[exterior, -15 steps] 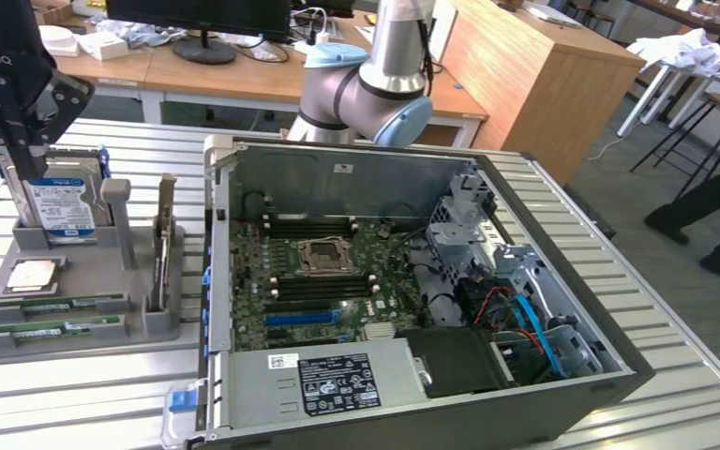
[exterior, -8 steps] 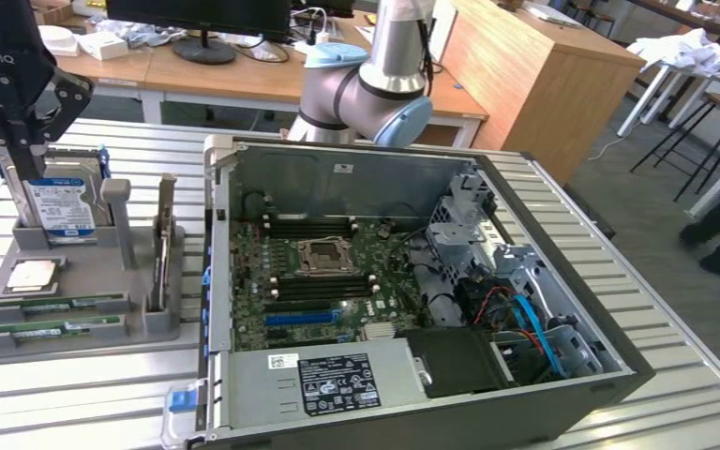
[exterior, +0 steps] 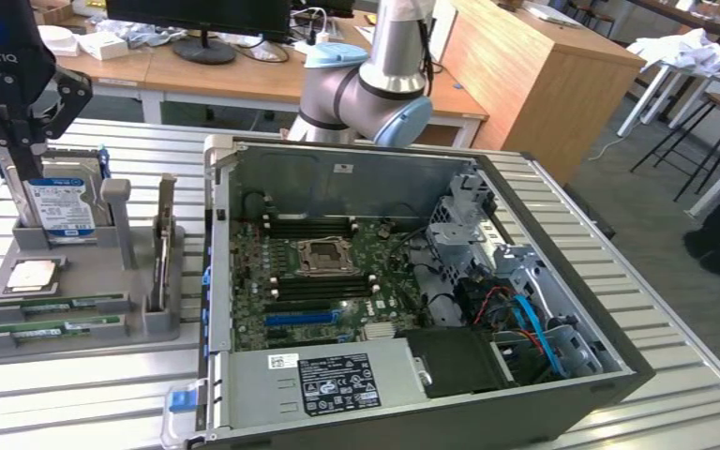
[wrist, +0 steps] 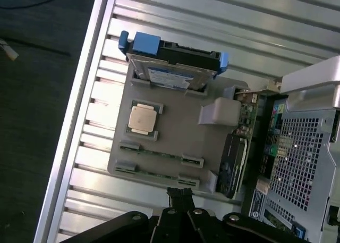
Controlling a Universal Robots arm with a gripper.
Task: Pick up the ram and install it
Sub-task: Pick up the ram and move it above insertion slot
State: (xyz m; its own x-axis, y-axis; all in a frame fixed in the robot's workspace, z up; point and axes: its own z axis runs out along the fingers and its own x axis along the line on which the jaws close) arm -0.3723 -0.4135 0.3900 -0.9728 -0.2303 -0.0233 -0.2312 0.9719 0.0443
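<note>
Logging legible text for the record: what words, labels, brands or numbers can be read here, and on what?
"ROBOTIQ": on the body of the gripper, first letter cut off by the picture's edge.
Blue label on the hard drive: too small to read.
Black label and white sticker on the power supply: too small to read.

ram: 2 | hard drive: 1 | processor: 1 | case: 1
</note>
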